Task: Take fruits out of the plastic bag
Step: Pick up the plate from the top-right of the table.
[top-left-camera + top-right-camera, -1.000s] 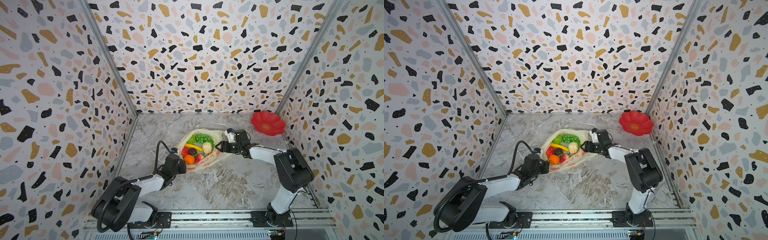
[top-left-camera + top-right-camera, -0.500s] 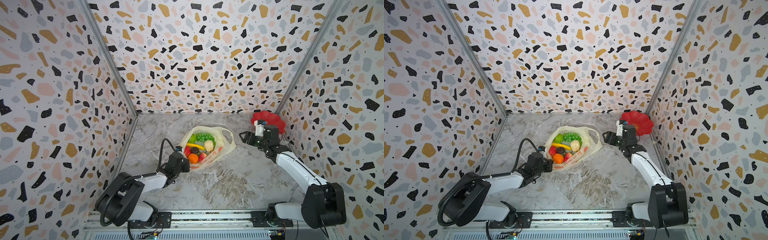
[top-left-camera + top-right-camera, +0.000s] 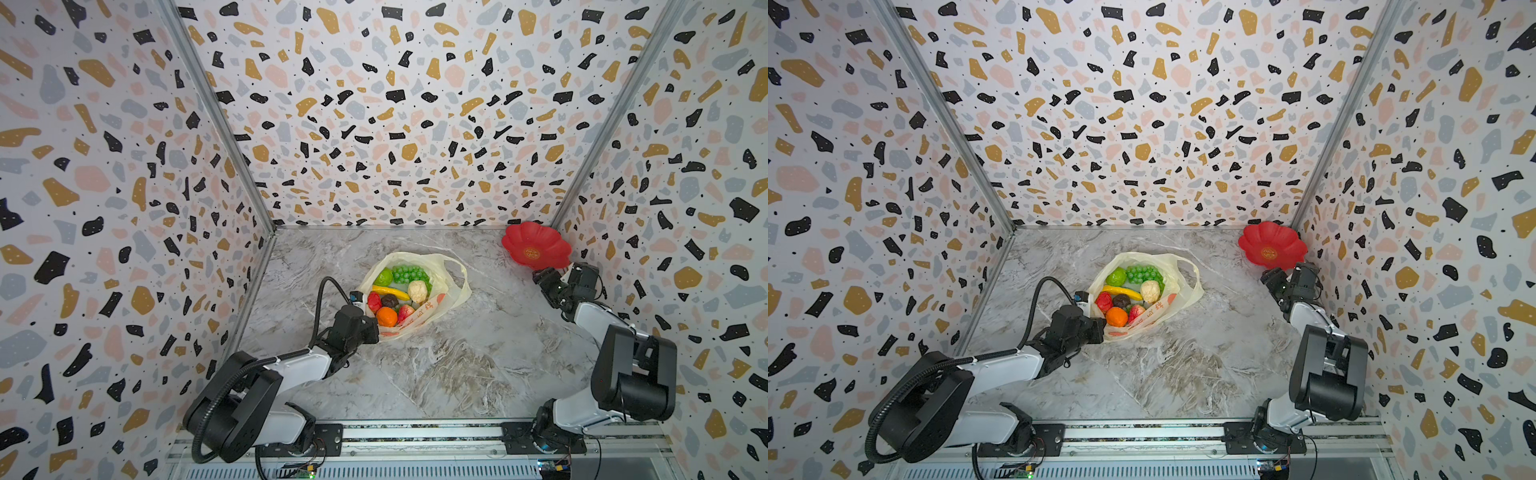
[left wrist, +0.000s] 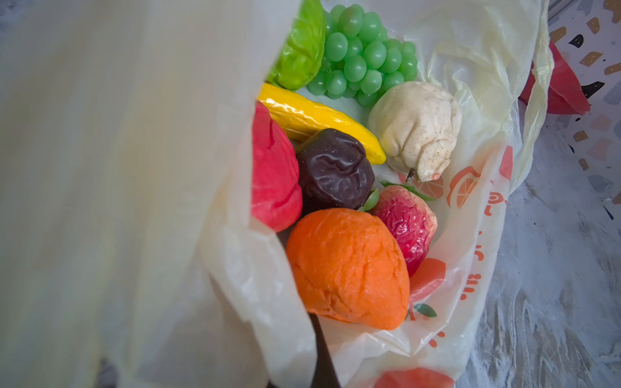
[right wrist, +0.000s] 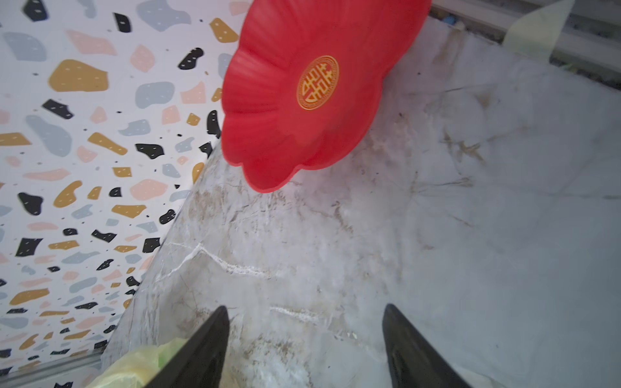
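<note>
Left gripper (image 3: 372, 328) closed, pinching the near rim of the thin cream-yellow plastic bag (image 3: 451, 286) printed with oranges and red lettering. Wrist view shows film lifted beside one dark finger (image 4: 322, 349). Bag lies about mid-bench, mouth spread upward, loop handle toward the right edge.

All fruit inside the bag, none out on the marble-patterned bench (image 3: 457, 374):
- round toy orange (image 3: 386, 316), nearest the gripper, touching the wrinkled red strawberry (image 3: 406, 312)
- bumpy red fruit (image 3: 374, 301)
- dark brown wrinkled fruit (image 3: 390, 300)
- yellow banana (image 3: 390, 292)
- cream knobbly fruit (image 3: 417, 291)
- green grape bunch (image 3: 409, 274)
- glossy green fruit (image 3: 384, 276), farthest in

Right gripper (image 5: 309, 349) wide open, empty, well apart from the bag, just beside the red flower-shaped plastic dish (image 3: 536, 247) in the far right corner.

Step, as I read it: mouth held open, first pick not yet made. Next move calls for the right gripper to close on the rim of the red dish beside it. Left pinch must hold meanwhile.
</note>
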